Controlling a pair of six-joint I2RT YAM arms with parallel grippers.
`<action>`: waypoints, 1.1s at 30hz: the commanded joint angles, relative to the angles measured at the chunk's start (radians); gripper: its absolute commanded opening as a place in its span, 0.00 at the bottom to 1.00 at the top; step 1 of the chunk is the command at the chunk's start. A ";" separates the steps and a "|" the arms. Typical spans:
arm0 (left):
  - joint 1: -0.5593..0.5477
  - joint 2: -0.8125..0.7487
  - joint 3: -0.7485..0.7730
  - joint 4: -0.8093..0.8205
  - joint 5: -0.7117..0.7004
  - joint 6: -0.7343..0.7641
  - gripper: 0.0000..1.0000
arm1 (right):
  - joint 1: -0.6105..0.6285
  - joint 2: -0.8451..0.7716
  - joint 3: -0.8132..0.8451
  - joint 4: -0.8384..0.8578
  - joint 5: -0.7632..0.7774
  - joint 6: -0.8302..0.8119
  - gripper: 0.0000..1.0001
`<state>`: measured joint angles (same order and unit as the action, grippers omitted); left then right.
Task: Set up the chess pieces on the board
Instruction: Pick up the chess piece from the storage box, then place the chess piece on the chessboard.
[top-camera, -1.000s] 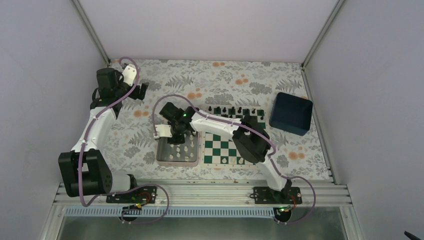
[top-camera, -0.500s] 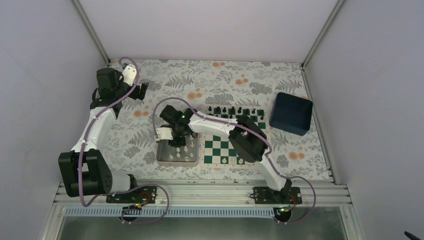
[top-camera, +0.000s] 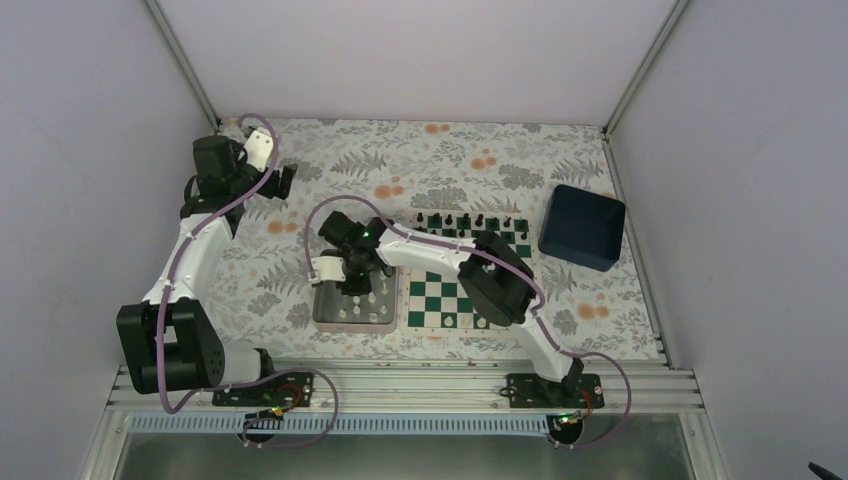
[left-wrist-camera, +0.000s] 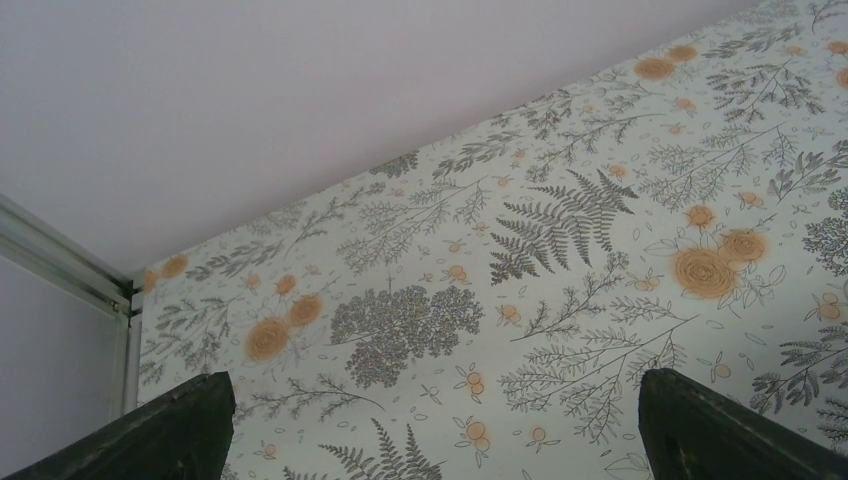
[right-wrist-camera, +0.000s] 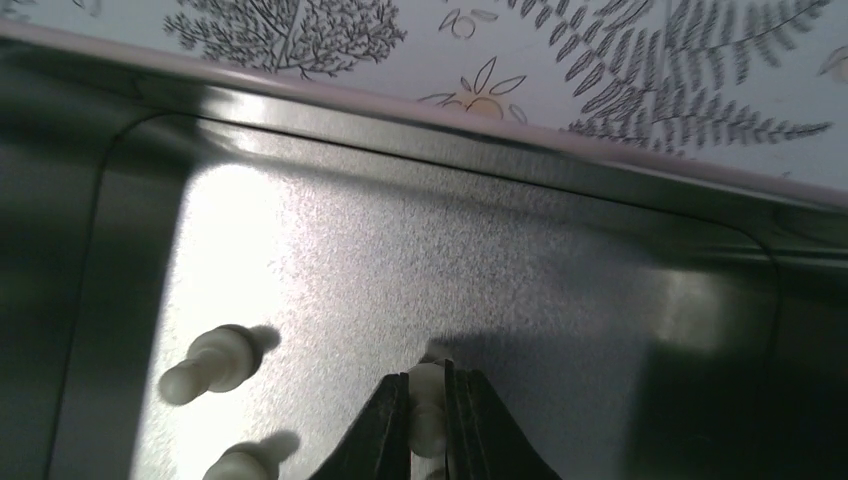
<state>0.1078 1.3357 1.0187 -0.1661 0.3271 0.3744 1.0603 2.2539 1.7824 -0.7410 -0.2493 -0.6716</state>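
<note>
- Right now the right claw (right-wrist-camera: 428, 382) is down inside the silver tray (top-camera: 318, 318), its two fingers clenched on a cream-white piece (right-wrist-camera: 429, 410) that stands upright on the tray floor.
- Seen from the right wrist, the held piece sits toward the tray's far edge, and its rounded top shows just above the fingertips.
- Two more cream-white pieces (right-wrist-camera: 210, 362) stand to the left of the claw, apart from it and close to each other.
- From above, the right arm reaches left across the board (top-camera: 440, 290) and hides part of it; the tray lies just beside the board's left edge.
- A row of black pieces (top-camera: 468, 220) stands along the board's far edge, and some cream-white ones (top-camera: 465, 320) stand on its near edge.
- Several loose cream-white pieces (top-camera: 370, 302) rest in the tray near the claw.
- At the far left, well apart from tray and board, the left claw (left-wrist-camera: 432, 390) hangs released, its fingers spread wide over the flowered worktop (left-wrist-camera: 560, 230) with nothing between them.
- A dark blue box (top-camera: 582, 230) sits on the worktop to the right of the board, near its far corner.
</note>
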 joint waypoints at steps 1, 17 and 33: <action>0.001 -0.017 -0.001 0.018 0.017 0.000 1.00 | 0.009 -0.137 0.011 -0.023 -0.013 0.017 0.04; 0.001 -0.021 0.007 0.009 0.010 -0.002 1.00 | -0.424 -0.773 -0.556 -0.051 0.047 -0.032 0.05; 0.001 -0.012 0.032 -0.016 0.008 -0.009 1.00 | -0.963 -1.135 -1.104 -0.081 0.001 -0.394 0.06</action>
<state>0.1078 1.3346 1.0191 -0.1719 0.3260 0.3740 0.1513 1.1473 0.7483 -0.8116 -0.2264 -0.9661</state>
